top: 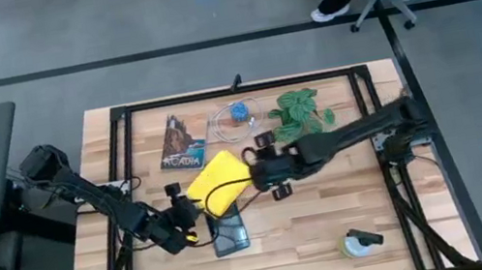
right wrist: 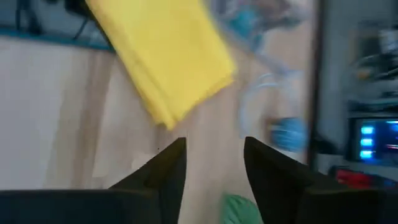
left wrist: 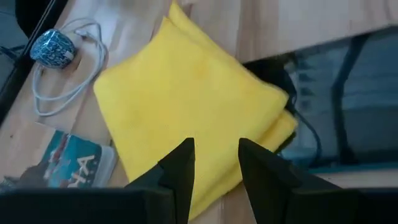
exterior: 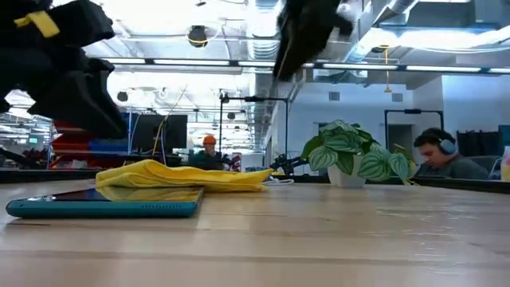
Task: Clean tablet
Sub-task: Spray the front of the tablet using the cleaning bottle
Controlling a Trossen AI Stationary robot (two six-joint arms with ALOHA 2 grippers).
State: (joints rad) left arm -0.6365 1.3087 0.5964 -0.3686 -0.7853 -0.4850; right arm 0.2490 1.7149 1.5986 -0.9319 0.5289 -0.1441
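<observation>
Lying near the table's (top: 335, 227) centre, one tablet (top: 228, 229) rests flat, its far end tucked under one folded yellow cloth (top: 217, 178). Left to right in the high view: the left gripper (top: 181, 225) hovers just at the tablet's 9 o'clock, fingers (left wrist: 180, 168) parted narrowly and empty, above the cloth's near edge. One ACADIA booklet (top: 182, 143) sits at the cloth's 11 o'clock; one blue ball with a coiled white cable (top: 238, 114) at 1 o'clock. The right gripper (top: 255, 174) hangs at the cloth's 3 o'clock edge, fingers (right wrist: 168, 168) parted, holding nothing. One potted plant (top: 301, 113) stands beyond; one green-and-black object (top: 362, 242) lies at the tablet's 4 o'clock.
</observation>
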